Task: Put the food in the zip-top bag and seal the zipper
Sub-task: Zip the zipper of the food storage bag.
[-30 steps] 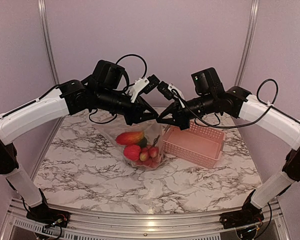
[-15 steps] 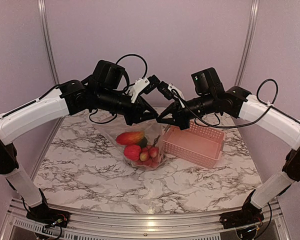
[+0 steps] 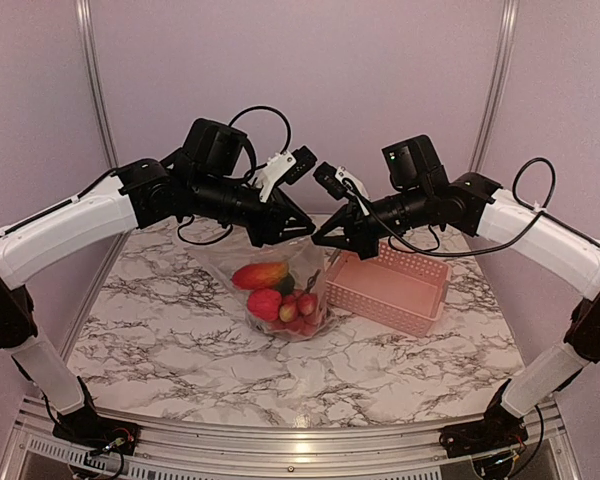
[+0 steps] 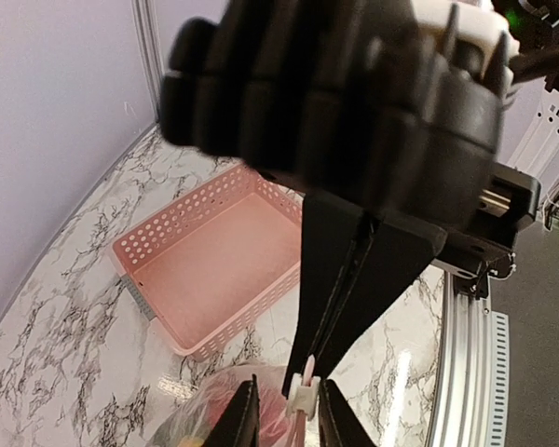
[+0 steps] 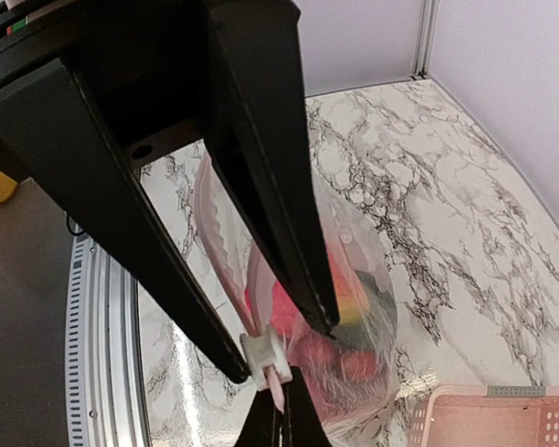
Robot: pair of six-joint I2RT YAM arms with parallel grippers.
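Overhead view: the bag (image 3: 298,258) is held up over the middle of the bench (image 3: 180,350), with its lower end resting on the marble. The food (image 3: 280,298) is seen inside the bag, an orange-red mango (image 3: 260,274) above red-pink berries (image 3: 298,305). The right end effector (image 3: 322,240) is closed together and clamped on the bag's top edge. The fingers of the left end effector (image 3: 304,232) are held apart, straddling the same edge, and the white slider (image 4: 301,396) of the zipper (image 5: 225,256) is seen between them. The two end effectors are set almost tip to tip. The pink basket (image 3: 380,305) is placed just right of the bag. Whether the zipper is sealed cannot be told
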